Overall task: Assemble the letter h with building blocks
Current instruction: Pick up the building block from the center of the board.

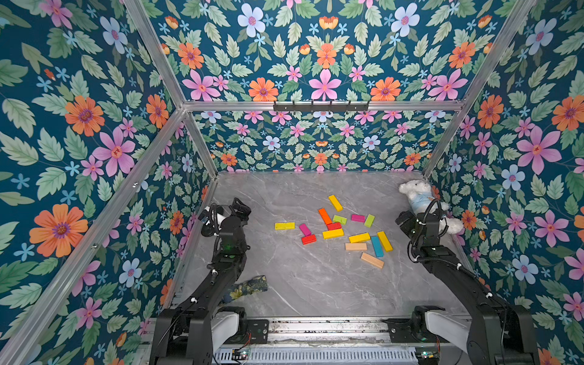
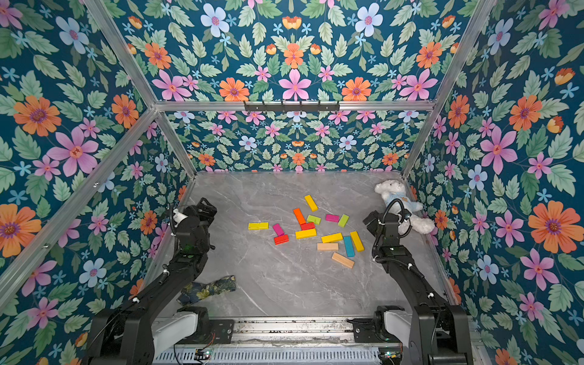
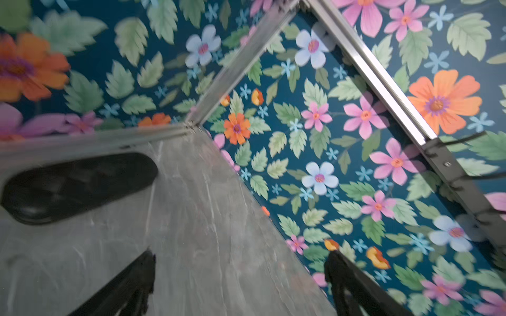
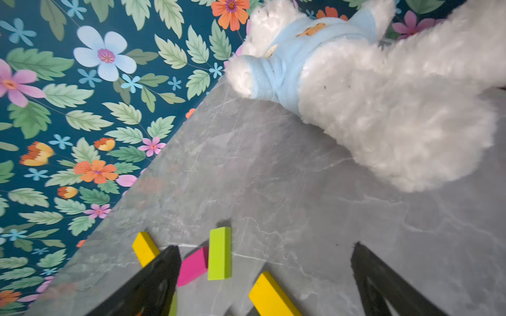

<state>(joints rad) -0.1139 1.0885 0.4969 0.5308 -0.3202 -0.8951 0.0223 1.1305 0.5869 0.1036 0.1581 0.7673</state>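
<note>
Flat rectangular building blocks [image 1: 332, 234] litter the veined grey tabletop [image 1: 300, 284]. Both left fingers [image 3: 128, 287] and right fingers [image 4: 153, 281] stand apart.

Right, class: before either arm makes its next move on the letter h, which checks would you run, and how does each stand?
1. Left tool open, empty: ok.
2. Right tool open, empty: ok.
3. Building blocks all on the table, none held: ok.
4. Blocks lying apart for single picks: not ok; the red block touches the orange block.
5. White bear clear of the right tool: ok, lying ahead, untouched.
6. Bare table for building the h: ok, nearer the arm bases.
</note>
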